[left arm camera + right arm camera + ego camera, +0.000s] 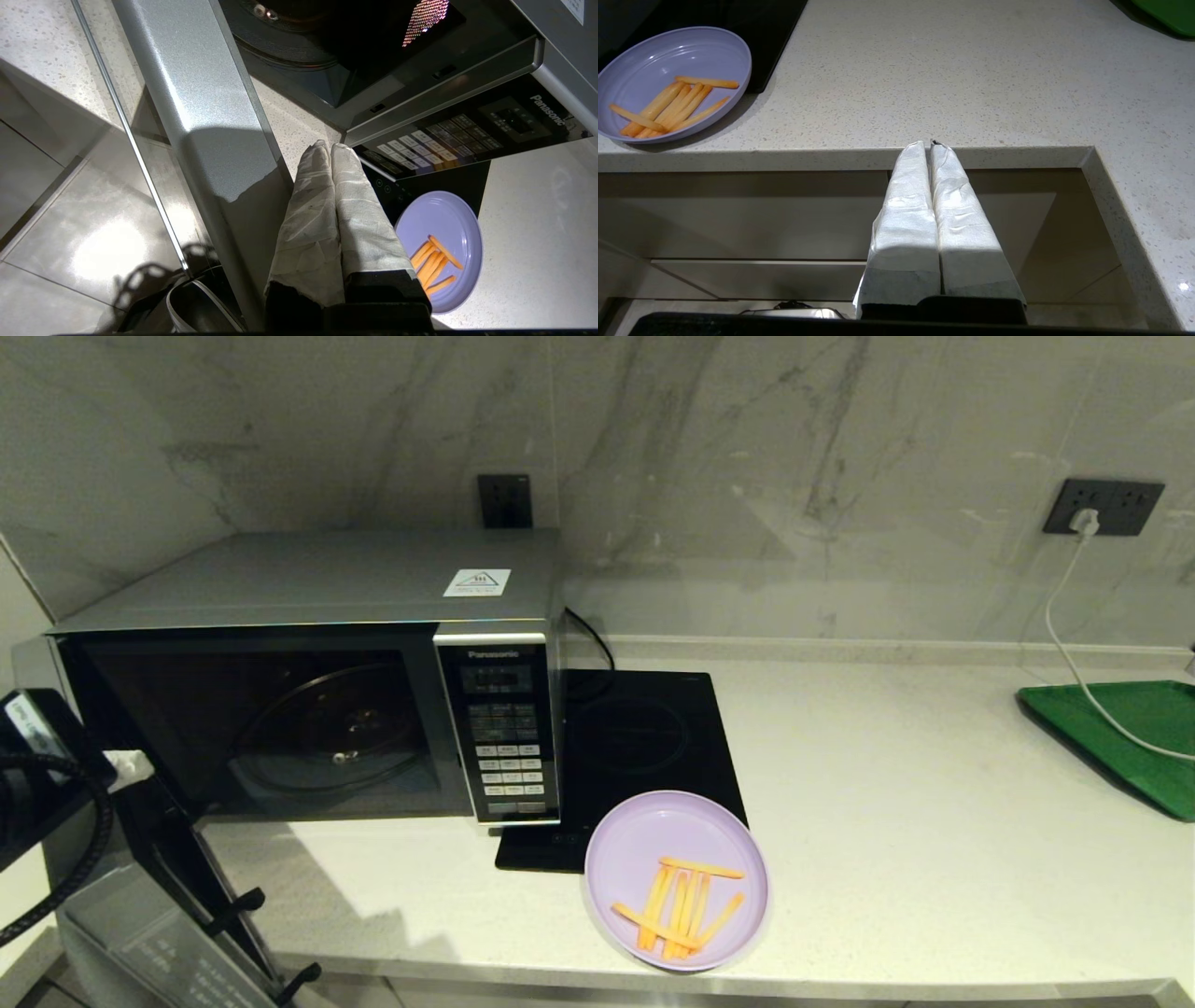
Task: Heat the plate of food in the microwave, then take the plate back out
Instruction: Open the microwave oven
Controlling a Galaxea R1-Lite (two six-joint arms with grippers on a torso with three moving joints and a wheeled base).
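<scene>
the microwave [308,709] stands at the left end of the bench [934,859], back against the marble wall [747,476]. its door [177,905] hangs swung out past the front edge of the bench, leaving the dark cavity open, with the glass turntable [327,737] bare inside. the button panel [504,737] sits at the right of the opening.

the left claw [327,148] is clenched, its two wrapped fingers [308,224] pressed flat together with nothing between them. in the left wrist view it sits just beside the inner face of the open door, tips toward the lower front corner of the microwave, out over the front edge of the bench. in the head view only the left arm [37,775] shows, at the far left by the door's hinge side.

the plate [677,880] lies on the bench close to the front edge, right of the microwave's front corner, its rear rim overlapping the near corner of the black hob [644,747]. the fries [681,910] lie in a loose bunch on its near half.

right of the plate the bench runs wide and bare up to the green tray [1120,737] at the far right, where a white cable [1064,635] drops from a wall socket [1102,506] onto it.

the right claw [930,144] is clenched too, holding nothing, parked low in front of the bench edge, below the surface and right of the plate.
</scene>
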